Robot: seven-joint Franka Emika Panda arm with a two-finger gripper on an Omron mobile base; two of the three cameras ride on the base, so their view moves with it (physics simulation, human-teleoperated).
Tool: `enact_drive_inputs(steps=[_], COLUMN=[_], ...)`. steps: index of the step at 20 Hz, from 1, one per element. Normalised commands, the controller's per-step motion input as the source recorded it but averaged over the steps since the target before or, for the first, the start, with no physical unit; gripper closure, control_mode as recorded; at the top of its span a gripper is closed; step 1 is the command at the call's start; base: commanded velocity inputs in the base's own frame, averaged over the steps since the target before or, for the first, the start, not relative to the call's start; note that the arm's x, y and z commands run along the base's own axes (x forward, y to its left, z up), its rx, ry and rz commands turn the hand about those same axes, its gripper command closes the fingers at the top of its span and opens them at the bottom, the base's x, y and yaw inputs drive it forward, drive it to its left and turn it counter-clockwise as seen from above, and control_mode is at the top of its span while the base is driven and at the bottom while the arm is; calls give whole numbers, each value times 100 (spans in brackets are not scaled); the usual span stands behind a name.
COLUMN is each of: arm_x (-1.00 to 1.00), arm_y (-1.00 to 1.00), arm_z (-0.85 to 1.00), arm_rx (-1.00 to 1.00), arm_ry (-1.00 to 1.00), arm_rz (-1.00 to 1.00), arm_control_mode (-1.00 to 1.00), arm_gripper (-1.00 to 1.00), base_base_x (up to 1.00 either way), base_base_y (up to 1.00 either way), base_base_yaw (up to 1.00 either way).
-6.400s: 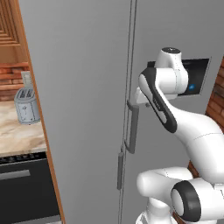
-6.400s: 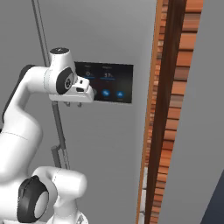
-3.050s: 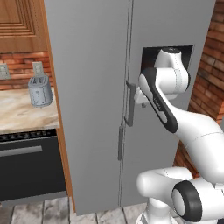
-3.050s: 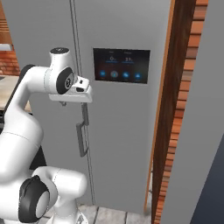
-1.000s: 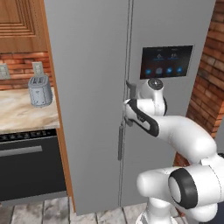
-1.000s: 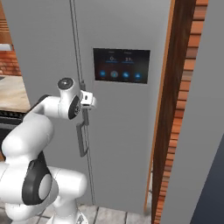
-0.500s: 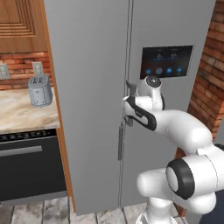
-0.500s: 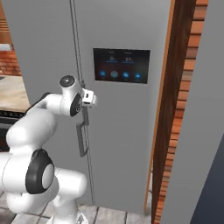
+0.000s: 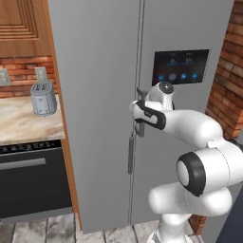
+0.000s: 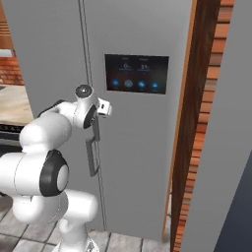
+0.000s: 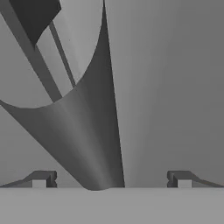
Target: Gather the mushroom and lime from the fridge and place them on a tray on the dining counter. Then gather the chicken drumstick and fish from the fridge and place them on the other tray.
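At the tall grey double-door fridge (image 9: 104, 104), the white arm had its pincer (image 11: 111, 178) pressed up to the vertical grey bar handle (image 10: 93, 147) of the door bearing the black control panel (image 10: 137, 74). The pincer stood fully open and held nothing; in the hand view its two dark tips flanked the handle's grey bar, which ran up between them. That placement read as the setup for gripping the handle and pulling the door, since the food had to come out first. Both fridge doors were shut, so whatever lay inside was hidden. Whether the tips were already touching the bar was hard to judge from so close. Left of the fridge, a grey toaster (image 9: 43, 98) sat on a beige marbled tabletop (image 9: 23, 124) above a black oven front (image 9: 33, 178).
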Motion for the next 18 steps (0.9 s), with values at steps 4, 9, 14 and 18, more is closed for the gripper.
enact_drive_inputs(steps=[4, 9, 14, 18], arm_x=[13, 25, 29, -16], arm_y=[5, 26, 2, -2], arm_z=[-1, -14, -10, -29], arm_rx=[7, 2, 0, 0], arm_ry=[0, 0, 0, 0], arm_rz=[0, 0, 0, 0], arm_control_mode=[-100, -100, -100, -100], arm_gripper=[-100, 100, 100, 100], base_base_x=[0, 0, 0, 0], base_base_y=[0, 0, 0, 0], base_base_yaw=[0, 0, 0, 0])
